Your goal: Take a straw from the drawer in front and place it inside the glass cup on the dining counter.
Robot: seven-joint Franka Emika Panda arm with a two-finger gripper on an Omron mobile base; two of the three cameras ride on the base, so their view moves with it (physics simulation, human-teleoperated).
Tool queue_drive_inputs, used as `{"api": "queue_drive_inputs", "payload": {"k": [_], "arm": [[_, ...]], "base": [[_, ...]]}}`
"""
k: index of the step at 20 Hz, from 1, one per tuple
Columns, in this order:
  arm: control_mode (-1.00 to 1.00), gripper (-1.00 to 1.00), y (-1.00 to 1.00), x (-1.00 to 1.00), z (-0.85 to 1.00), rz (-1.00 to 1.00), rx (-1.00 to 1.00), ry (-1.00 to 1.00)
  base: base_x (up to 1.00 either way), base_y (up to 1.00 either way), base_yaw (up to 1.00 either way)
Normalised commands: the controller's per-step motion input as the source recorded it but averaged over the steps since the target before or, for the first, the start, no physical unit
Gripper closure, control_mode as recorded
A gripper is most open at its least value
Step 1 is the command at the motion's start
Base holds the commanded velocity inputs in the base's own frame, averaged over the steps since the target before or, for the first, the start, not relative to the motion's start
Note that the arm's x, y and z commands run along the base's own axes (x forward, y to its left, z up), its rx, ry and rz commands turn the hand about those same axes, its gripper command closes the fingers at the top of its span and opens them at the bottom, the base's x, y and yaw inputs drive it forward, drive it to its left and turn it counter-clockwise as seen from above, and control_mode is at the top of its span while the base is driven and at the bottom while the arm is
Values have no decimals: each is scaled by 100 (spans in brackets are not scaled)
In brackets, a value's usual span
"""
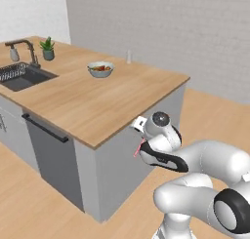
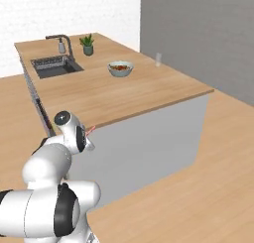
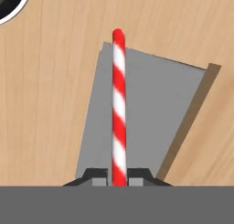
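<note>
My gripper (image 3: 119,175) is shut on the straw (image 3: 119,104), a thin red-and-white striped stick that points straight out from between the fingertips. A short pink bit of the straw (image 1: 138,149) pokes out of the hand beside the near corner of the dining counter (image 1: 97,104), below its top. From the right base camera the straw (image 2: 90,131) shows at the same corner of the dining counter (image 2: 149,91). The glass cup (image 1: 129,56) stands upright at the counter's far edge, well away from the hand; the right base view has the glass cup (image 2: 158,59) there too. The drawer is out of view.
A white fruit bowl (image 1: 101,69) sits mid-counter, nearer than the glass. At the far left are a dark sink (image 1: 22,77), a faucet (image 1: 27,48) and a small potted plant (image 1: 48,49). The island's grey side (image 3: 137,118) and the wooden floor (image 3: 45,104) lie below the hand.
</note>
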Motion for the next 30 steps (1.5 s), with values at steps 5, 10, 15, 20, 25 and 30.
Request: {"api": "queue_drive_inputs", "payload": {"k": [5, 10, 15, 20, 25, 30], "arm": [[100, 100, 0, 0, 0, 0, 0, 0], [100, 100, 0, 0, 0, 0, 0, 0], [100, 100, 0, 0, 0, 0, 0, 0], [100, 100, 0, 0, 0, 0, 0, 0], [100, 100, 0, 0, 0, 0, 0, 0], [100, 100, 0, 0, 0, 0, 0, 0]], "base": [[83, -73, -16], [96, -77, -11], [100, -69, -3], [100, -54, 0], [100, -61, 11], [99, -77, 34]]}}
